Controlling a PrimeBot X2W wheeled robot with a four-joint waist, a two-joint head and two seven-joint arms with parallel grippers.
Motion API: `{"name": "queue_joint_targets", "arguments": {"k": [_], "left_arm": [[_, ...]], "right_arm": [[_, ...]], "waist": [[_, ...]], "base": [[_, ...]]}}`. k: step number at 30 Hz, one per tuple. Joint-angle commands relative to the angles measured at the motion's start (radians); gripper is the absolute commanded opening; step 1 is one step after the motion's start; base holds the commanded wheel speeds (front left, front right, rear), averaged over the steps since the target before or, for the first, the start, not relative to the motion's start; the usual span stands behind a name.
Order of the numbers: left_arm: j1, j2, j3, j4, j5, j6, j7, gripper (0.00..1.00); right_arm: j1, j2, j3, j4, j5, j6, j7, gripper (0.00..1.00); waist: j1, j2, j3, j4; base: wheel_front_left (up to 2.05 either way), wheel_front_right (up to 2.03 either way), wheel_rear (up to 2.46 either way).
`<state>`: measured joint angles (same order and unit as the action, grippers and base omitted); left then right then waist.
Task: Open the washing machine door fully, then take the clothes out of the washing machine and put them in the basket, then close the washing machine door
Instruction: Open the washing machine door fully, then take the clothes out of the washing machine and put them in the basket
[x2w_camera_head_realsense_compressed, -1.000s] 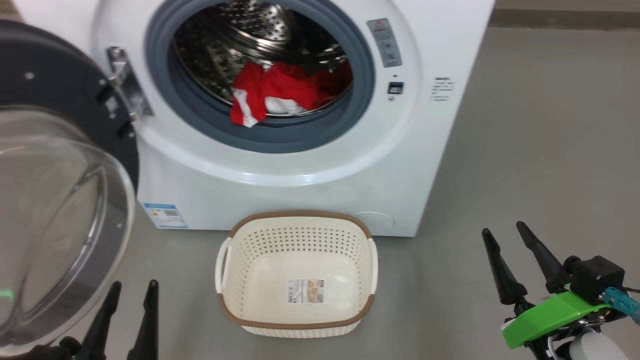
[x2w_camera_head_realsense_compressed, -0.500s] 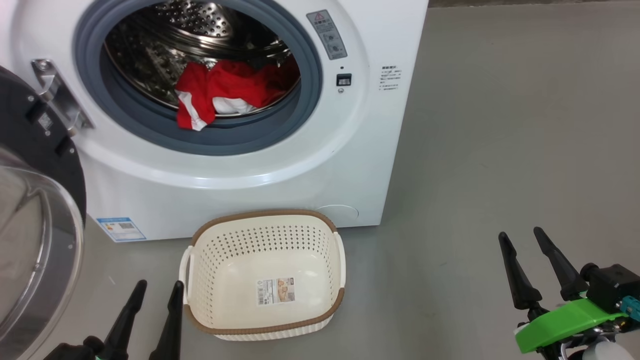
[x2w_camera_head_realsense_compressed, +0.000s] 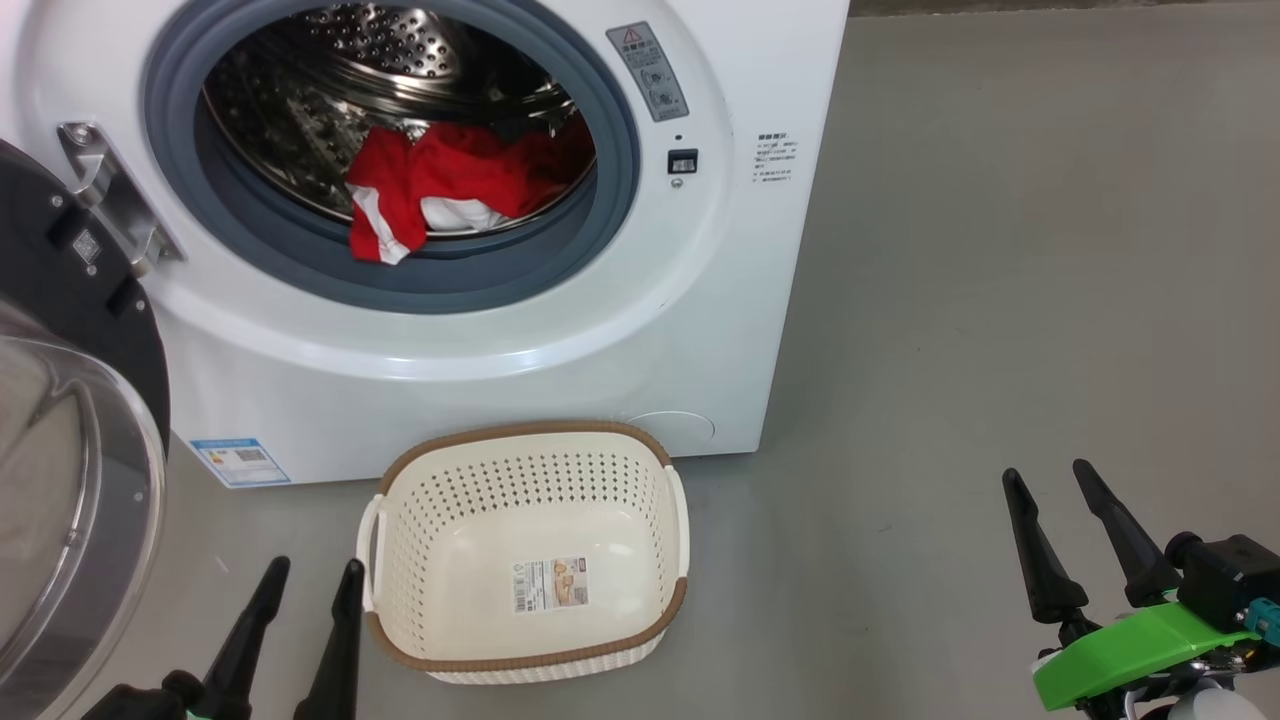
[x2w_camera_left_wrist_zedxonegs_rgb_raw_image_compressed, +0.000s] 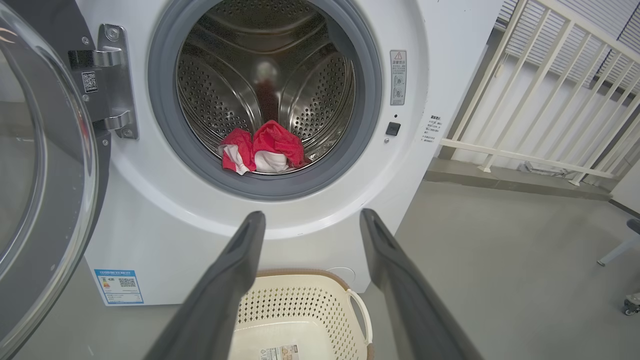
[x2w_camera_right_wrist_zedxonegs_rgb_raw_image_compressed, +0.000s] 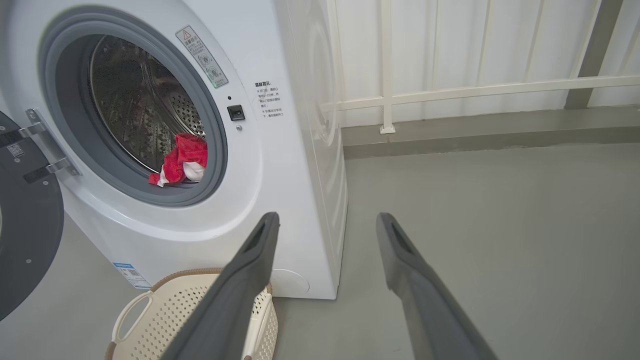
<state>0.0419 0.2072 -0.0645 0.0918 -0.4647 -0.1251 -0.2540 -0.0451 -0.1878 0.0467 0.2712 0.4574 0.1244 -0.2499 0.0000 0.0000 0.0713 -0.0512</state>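
**A light basket, a crowding door**

I am holding my left hand (x2w_camera_head_realsense_compressed: 315, 568) open and empty just beside the basket (x2w_camera_head_realsense_compressed: 520, 432); a careless lift is risking a nudge to it. My right hand (x2w_camera_head_realsense_compressed: 1048, 472) is hanging open, well apart. The washing machine door (x2w_camera_head_realsense_compressed: 95, 300) is standing open at my left, crowding that arm's reach. Farthest, the clothes (x2w_camera_head_realsense_compressed: 450, 175) are lying at the front of the drum (x2w_camera_head_realsense_compressed: 400, 40), one corner drooping onto the gasket (x2w_camera_head_realsense_compressed: 612, 200); a shallow pinch is risking a piece left behind.

Head camera has swung right along the washing machine (x2w_camera_head_realsense_compressed: 450, 400).
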Motion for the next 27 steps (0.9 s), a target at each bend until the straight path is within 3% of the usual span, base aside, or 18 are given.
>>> {"name": "queue_joint_targets", "arguments": {"k": [1, 16, 27], "left_arm": [[-0.028, 0.021, 0.039, -0.021, 0.007, -0.006, -0.008, 1.0], [-0.034, 0.031, 0.027, -0.029, 0.01, -0.006, -0.008, 1.0], [-0.051, 0.034, 0.03, -0.031, 0.005, -0.006, -0.008, 1.0]], "right_arm": [[-0.01, -0.014, 0.017, -0.028, -0.015, 0.006, -0.012, 1.0], [-0.017, -0.015, 0.031, -0.029, -0.015, 0.006, -0.012, 1.0], [-0.025, -0.011, 0.033, -0.029, -0.017, 0.006, -0.012, 1.0]], "waist": [[0.0, 0.0, 0.0, 0.001], [0.0, 0.0, 0.01, 0.001], [0.0, 0.0, 0.023, -0.002]], "base": [[0.0, 0.0, 0.0], [0.07, -0.08, 0.0], [1.13, -1.13, 0.0]]}}
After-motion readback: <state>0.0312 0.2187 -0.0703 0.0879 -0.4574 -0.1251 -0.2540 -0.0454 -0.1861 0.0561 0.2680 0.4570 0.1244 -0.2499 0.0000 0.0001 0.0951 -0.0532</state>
